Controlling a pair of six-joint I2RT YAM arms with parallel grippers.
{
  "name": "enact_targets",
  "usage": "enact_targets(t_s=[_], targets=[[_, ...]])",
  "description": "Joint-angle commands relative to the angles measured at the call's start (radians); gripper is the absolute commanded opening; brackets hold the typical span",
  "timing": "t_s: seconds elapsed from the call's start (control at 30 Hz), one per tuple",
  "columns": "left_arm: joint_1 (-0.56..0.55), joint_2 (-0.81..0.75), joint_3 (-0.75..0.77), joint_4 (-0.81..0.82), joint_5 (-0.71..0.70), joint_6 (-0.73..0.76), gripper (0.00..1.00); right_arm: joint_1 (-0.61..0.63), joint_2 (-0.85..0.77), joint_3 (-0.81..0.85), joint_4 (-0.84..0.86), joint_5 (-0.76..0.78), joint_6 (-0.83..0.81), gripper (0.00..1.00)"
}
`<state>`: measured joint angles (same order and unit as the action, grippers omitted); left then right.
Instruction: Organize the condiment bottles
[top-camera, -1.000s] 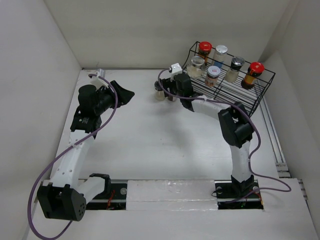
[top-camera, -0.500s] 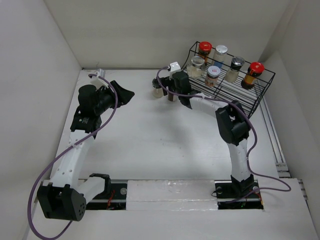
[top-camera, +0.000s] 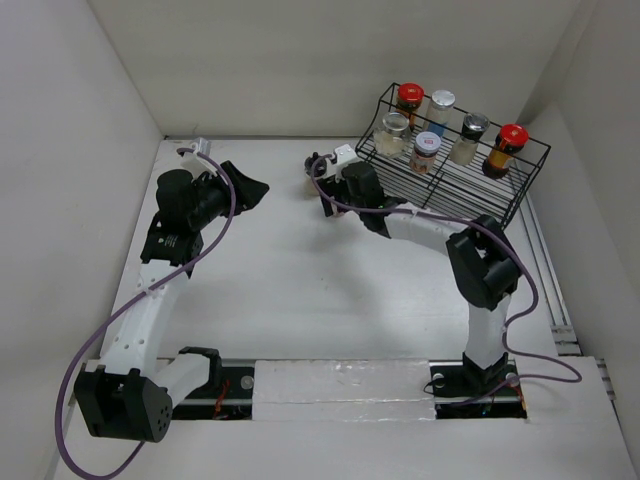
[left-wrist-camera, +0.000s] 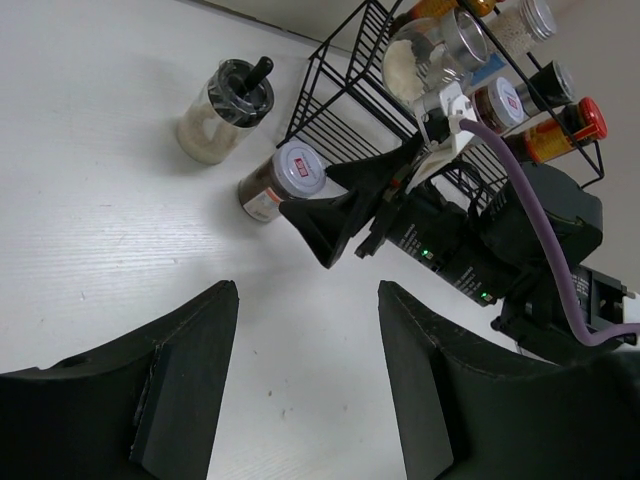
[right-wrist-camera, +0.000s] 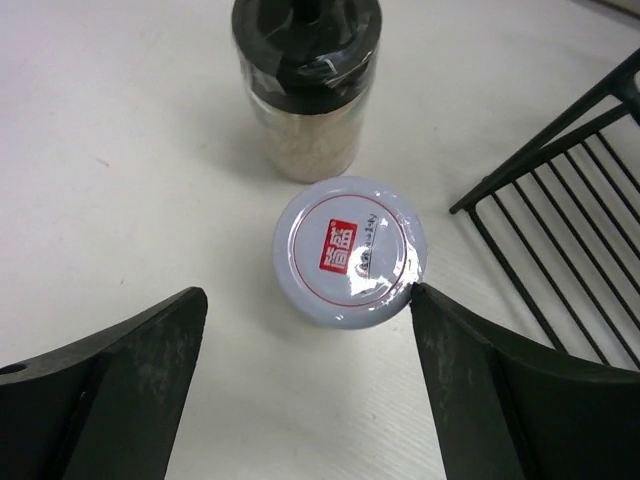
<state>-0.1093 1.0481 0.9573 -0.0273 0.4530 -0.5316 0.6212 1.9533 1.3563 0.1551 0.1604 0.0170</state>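
Observation:
Two condiment bottles stand on the table left of the rack. One is a pale-filled jar with a black lid (right-wrist-camera: 305, 80) (left-wrist-camera: 225, 110) (top-camera: 314, 165). The other is a brown-filled jar with a grey lid and red label (right-wrist-camera: 345, 250) (left-wrist-camera: 285, 180). My right gripper (right-wrist-camera: 305, 292) (top-camera: 326, 192) hangs open over the grey-lid jar, its right fingertip (right-wrist-camera: 425, 300) at the lid's edge. My left gripper (left-wrist-camera: 305, 285) (top-camera: 255, 188) is open and holds nothing, well to the left. Several more bottles, two red-capped (top-camera: 410, 97) (top-camera: 510, 140), stand in the black wire rack (top-camera: 470, 195).
The rack's lower shelf (right-wrist-camera: 560, 230) lies just right of the grey-lid jar. White walls enclose the table at the back and on both sides. The right arm's purple cable (left-wrist-camera: 530, 190) loops near the rack's left end.
The right gripper has shifted a little to the left and nearer, onto the grey-lid jar, with its elbow swinging right. The left arm has not moved.

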Motion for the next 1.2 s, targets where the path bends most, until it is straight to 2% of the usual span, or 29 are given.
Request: enact_targets(t_s=[0.0,0.03,0.1,0.37,0.43,0.47,0.6,0.63,0.7,0.83,0.9,1.0,1.17], targets=[[0.005,-0.008,0.012,0.035,0.021,0.016,0.54,-0.026,-0.045,-0.013,-0.026,0.019,0.012,0.90],[0.005,-0.008,0.012,0.035,0.021,0.016,0.54,-0.035,-0.022,0.019,-0.040,0.008,0.012,0.94],[0.005,-0.008,0.012,0.035,0.021,0.016,0.54,-0.049,-0.005,0.041,-0.049,-0.012,0.012,0.97],[0.005,-0.017,0.003,0.044,0.021,0.007,0.54,-0.067,0.127,0.205,-0.060,-0.051,-0.011,0.95],[0.005,-0.026,0.003,0.044,0.021,0.007,0.54,-0.067,0.157,0.228,-0.060,-0.105,-0.023,0.94],[0.005,-0.026,0.003,0.044,0.021,0.007,0.54,-0.067,0.167,0.239,-0.060,-0.105,-0.023,0.92],[0.005,-0.026,0.003,0.044,0.021,0.007,0.54,-0.046,0.176,0.239,-0.060,-0.085,-0.023,0.71],[0.005,-0.026,0.003,0.044,0.021,0.007,0.54,-0.037,0.152,0.224,-0.060,-0.072,-0.023,0.65],[0.005,-0.026,0.003,0.044,0.021,0.007,0.54,-0.025,0.110,0.195,-0.060,-0.042,-0.023,0.59],[0.005,-0.026,0.003,0.044,0.021,0.007,0.54,0.002,-0.092,0.078,-0.029,-0.012,-0.045,0.58],[0.005,-0.017,0.003,0.044,0.030,0.007,0.54,0.002,-0.252,0.040,-0.008,-0.012,-0.071,0.58],[0.005,-0.026,0.003,0.044,0.030,0.007,0.54,-0.040,-0.448,-0.023,0.011,-0.012,-0.071,0.58],[0.005,-0.039,0.003,0.044,0.030,0.007,0.54,-0.227,-0.678,-0.108,0.011,-0.001,-0.040,0.58]])
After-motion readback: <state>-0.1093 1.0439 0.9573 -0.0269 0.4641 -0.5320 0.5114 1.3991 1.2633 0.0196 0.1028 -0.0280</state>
